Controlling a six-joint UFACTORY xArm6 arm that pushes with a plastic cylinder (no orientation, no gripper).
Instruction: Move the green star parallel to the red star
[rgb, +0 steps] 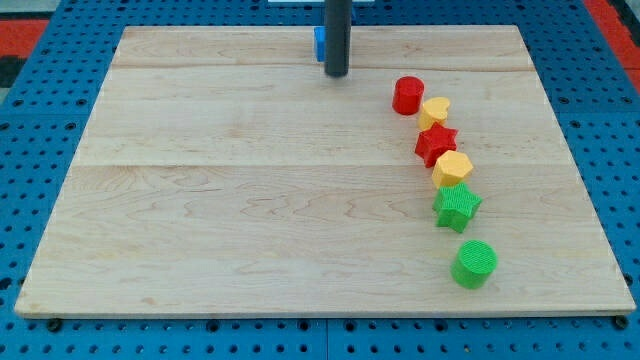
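While my tip (336, 74) stands near the view's top edge of the wooden board (250, 200), just in front of a blue block (319, 42) that the rod mostly hides, the task looks to be at its approach step, with no block touched. There is no claw on this arm, only the bare rod, so nothing opens or closes. The green star (457, 207) lies well apart from my tip, toward the view's lower right, in a curving line of blocks: red cylinder (408, 95), yellow heart (434, 110), red star (436, 144), yellow hexagon (452, 168), then the green star touching that hexagon, and a green cylinder (474, 264) below it. A star has no real long axis; one point seems to aim toward the view's right. I judge the next move calls for travelling round the line and pushing the star sideways until level with the red star, without dragging the hexagon.
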